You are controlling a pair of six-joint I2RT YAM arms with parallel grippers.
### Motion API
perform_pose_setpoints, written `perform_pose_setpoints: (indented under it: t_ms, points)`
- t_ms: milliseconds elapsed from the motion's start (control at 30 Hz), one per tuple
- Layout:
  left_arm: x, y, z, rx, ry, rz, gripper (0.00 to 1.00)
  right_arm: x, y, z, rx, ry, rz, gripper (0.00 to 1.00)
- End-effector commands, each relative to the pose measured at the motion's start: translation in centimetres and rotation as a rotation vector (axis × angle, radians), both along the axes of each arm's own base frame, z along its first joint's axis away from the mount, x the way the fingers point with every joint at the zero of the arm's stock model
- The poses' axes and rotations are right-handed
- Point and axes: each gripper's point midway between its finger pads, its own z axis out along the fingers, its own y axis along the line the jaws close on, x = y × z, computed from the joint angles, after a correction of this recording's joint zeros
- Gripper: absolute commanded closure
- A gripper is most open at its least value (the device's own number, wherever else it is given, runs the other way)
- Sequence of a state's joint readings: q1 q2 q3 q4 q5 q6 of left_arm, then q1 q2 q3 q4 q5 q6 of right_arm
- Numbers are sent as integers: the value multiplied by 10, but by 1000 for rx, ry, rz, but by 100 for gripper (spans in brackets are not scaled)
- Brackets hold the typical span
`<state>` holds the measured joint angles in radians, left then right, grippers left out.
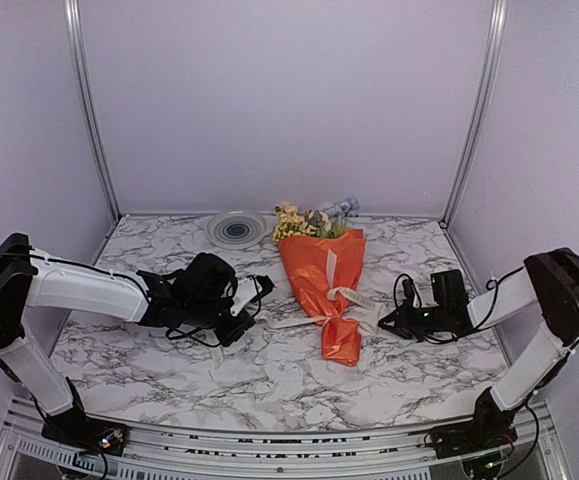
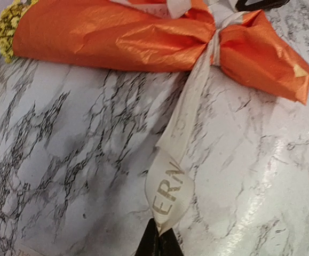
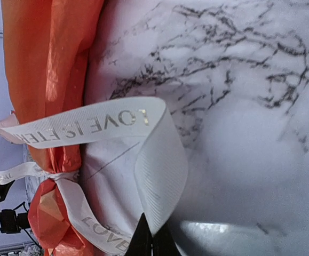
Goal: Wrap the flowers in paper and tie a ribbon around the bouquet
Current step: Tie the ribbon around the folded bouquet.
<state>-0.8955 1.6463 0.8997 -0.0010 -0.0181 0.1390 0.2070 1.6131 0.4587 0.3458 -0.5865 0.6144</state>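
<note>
Marble-patterned white tabletop [image 1: 169,380] carries everything. Left of the bouquet [image 1: 324,285], a cone of crinkly orange paper [image 2: 117,37], the left gripper [image 2: 157,242] is pinched on one end of the cream lettered ribbon [image 2: 183,128]. Right of the bouquet, the right gripper [image 3: 151,240] is clamped on a fold of the same ribbon, which is knotted round the bouquet's narrow neck. Small yellow, pink and pale blue flowers [image 1: 309,222] poke from its far end. A round grey disc [image 1: 235,229] lies beyond, to the left.

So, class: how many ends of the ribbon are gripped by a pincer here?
2. One end of the ribbon runs left from the bouquet to the left pincer; the other loops right to the right pincer.
</note>
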Motion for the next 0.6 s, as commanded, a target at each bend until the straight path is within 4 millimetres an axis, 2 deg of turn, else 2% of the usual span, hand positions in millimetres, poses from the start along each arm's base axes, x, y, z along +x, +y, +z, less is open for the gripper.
perform_pose_setpoints:
  t_ms: [0, 100, 200, 300, 367, 433, 533, 567]
  points:
    - [-21, -57, 67, -265, -63, -217, 100, -37, 5, -7, -41, 133, 14, 90]
    - [-34, -72, 84, -341, -70, -303, 100, -49, 7, 1, -99, 157, 66, 62]
    - [-37, -84, 91, -359, -86, -339, 100, -42, -10, 21, -225, 118, 44, 47]
    - [-37, -92, 96, -375, -84, -358, 100, -12, -22, 63, -337, -16, 9, 40]
    - [-36, -96, 98, -382, -90, -361, 100, 7, -23, 82, -395, -84, 31, 38]
    - [-35, -97, 99, -383, -94, -360, 100, 19, -17, 91, -428, -112, 94, 38]
    - [-35, -96, 97, -378, -91, -356, 100, 32, 11, 98, -432, -197, 239, 36]
    - [-34, -95, 96, -376, -89, -351, 100, 34, 14, 96, -473, -186, 266, 34]
